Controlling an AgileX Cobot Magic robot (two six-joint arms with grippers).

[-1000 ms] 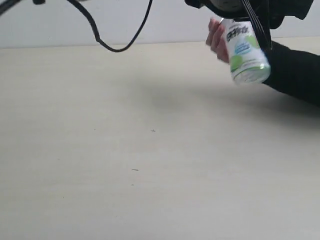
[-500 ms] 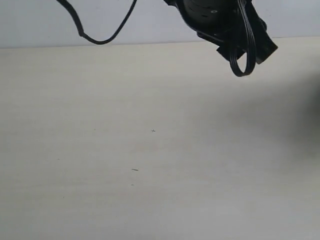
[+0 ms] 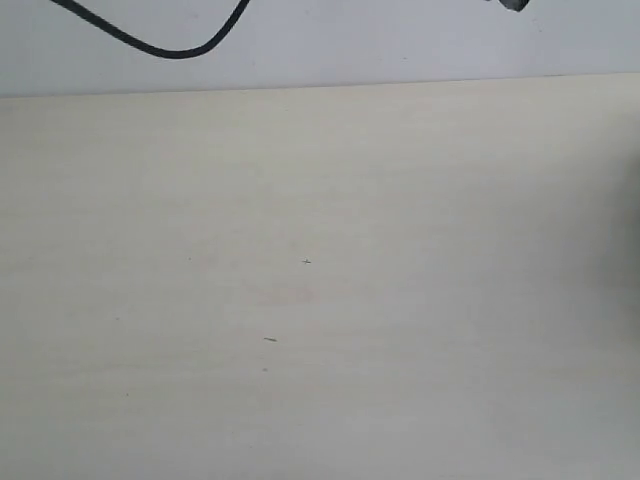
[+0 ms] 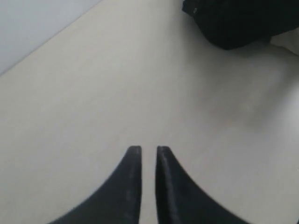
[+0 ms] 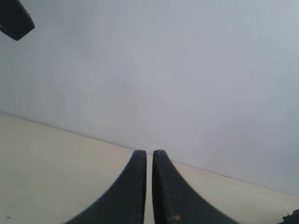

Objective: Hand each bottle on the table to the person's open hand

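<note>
No bottle and no open hand shows in any view. The pale cream table [image 3: 320,300] lies bare apart from a few tiny dark specks. In the left wrist view my left gripper [image 4: 148,148] hangs over the table [image 4: 93,93], fingers nearly together with nothing between them. In the right wrist view my right gripper [image 5: 149,152] is shut and empty, facing the grey wall above the table's far edge [image 5: 46,154]. In the exterior view neither gripper's fingers show.
A black cable [image 3: 170,50] loops in front of the wall at the upper left. A dark scrap of arm [image 3: 513,4] pokes in at the top right. A blurred black mass [image 4: 233,21] lies beyond the left gripper. A black block [image 5: 14,18] sits in a corner.
One second ago a green-labelled bottle was held by a hand with a black sleeve at the upper right. Bottle and hand have left the view, and the arm has risen out at the top.
</note>
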